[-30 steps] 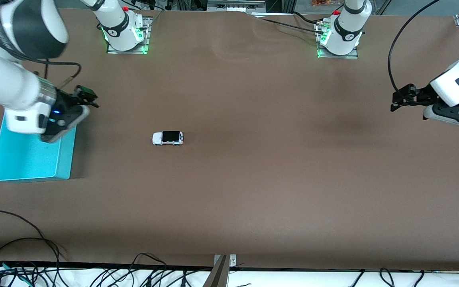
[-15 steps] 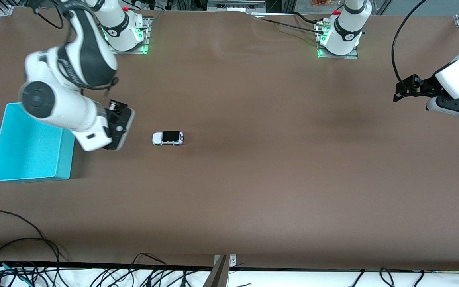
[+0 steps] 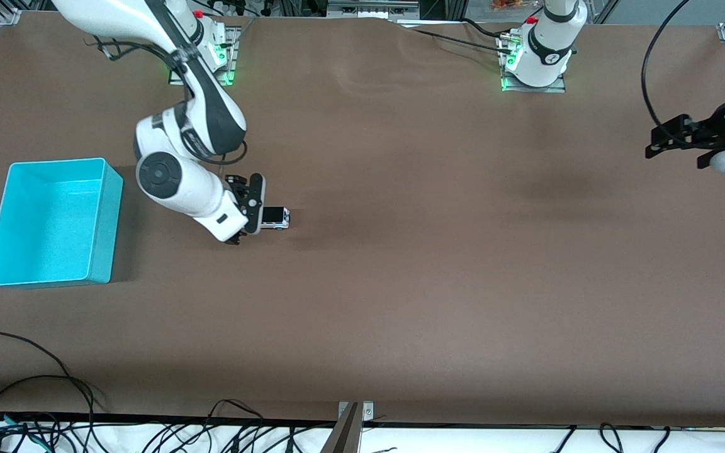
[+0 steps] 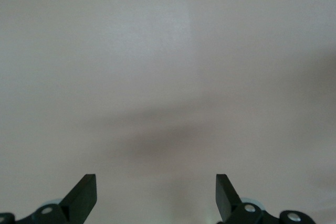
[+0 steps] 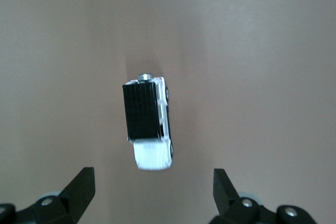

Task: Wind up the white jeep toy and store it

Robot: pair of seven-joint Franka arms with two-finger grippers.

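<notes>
Early stage, nothing done yet. White jeep toy (image 3: 273, 218) sits on the brown surface (image 3: 400, 283), wheels down, roughly mid-depth and toward the right arm's end. It is well apart from the cyan bin (image 3: 101, 223), which stands empty at the right arm's end of the surface.

Right end effector (image 3: 246, 220) hangs low over the jeep's bin-side end, partly covering it in the front view. In the right wrist view the jeep (image 5: 148, 124) lies between and ahead of the two fingertips (image 5: 81, 184), not touching either. Fingers are spread wide apart, nothing clamped. The jeep's length runs along the end effector's line of sight, so the fingers would straddle its sides.

Left end effector (image 3: 677, 135) hovers high at the left arm's end of the surface, away from everything; this arm waits. Its wrist view shows only bare surface (image 4: 168, 77) and two fingertips (image 4: 84, 190) spread apart, holding nothing.

Progress judgement: approach phase only. Jeep not grasped, not wound, not stored.

Left to do, as I judge it:
- lower and close on the jeep body
- wind it, probably by dragging it back along the surface or with help from the other arm
- carry it to the bin and drop it in

Risk: the toy is tiny and on wheels, so it may roll away if a finger nudges it.
</notes>
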